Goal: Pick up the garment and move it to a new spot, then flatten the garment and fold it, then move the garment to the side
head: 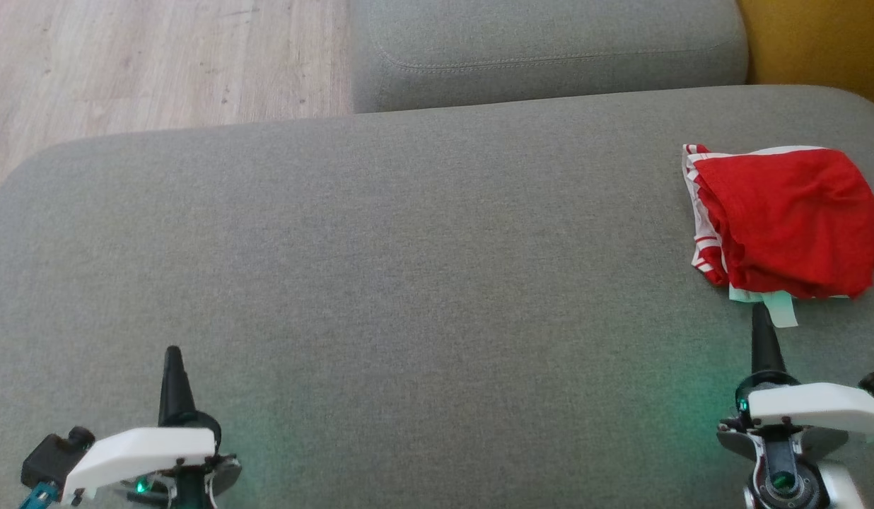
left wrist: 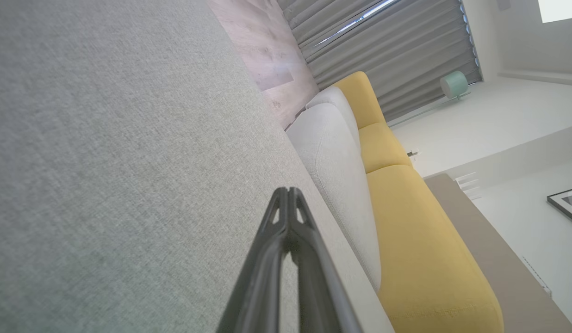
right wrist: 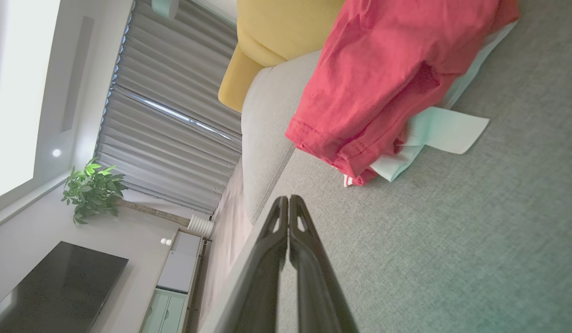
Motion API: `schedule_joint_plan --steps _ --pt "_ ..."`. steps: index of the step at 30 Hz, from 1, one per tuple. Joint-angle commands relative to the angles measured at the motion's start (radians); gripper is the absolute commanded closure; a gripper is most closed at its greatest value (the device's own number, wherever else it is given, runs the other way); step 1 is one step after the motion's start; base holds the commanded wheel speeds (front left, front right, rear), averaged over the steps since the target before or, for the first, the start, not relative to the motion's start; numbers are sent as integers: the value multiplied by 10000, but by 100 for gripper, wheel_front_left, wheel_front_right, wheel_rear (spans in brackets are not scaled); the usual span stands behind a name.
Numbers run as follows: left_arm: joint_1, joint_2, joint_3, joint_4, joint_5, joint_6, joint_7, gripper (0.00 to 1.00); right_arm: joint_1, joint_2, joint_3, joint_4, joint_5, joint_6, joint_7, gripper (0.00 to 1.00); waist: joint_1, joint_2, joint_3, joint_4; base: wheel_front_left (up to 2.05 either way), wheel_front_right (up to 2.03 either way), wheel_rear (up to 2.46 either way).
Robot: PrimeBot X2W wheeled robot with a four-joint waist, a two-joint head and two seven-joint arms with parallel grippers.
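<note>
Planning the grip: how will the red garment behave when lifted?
Likely floppy: the red garment lies crumpled in soft folds, so it should drape. Probably light: its hem looks thin. It may drag rather than slide on the textured grey cushion.

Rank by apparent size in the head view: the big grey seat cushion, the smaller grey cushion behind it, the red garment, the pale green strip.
1. big grey seat cushion
2. smaller grey cushion, cropped at top, farther off; real size unsure
3. red garment, cropped at the right
4. pale green strip
</note>
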Motion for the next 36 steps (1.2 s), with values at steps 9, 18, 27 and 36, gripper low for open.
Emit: schedule_joint_plan --steps 9,18,27,36 --pt "-521 43 474 -291 -1029 -126 314 100 -453 -82 4 -499 1182 -5 303 100 0 -1 -45 -17 0 0 0" --pt "-569 47 628 -284 -1901 -175 580 100 -461 -85 -98 -594 2166 -5 566 100 0 -1 -88 -33 0 0 0" --pt "-610 50 765 -278 -2676 -220 816 100 -467 -87 -188 -678 3041 -6 800 100 0 -1 -127 -48 0 0 0" --pt "-668 55 952 -270 -3738 -280 1141 100 -476 -90 -313 -795 4239 -7 1122 100 0 -1 -179 -67 0 0 0"
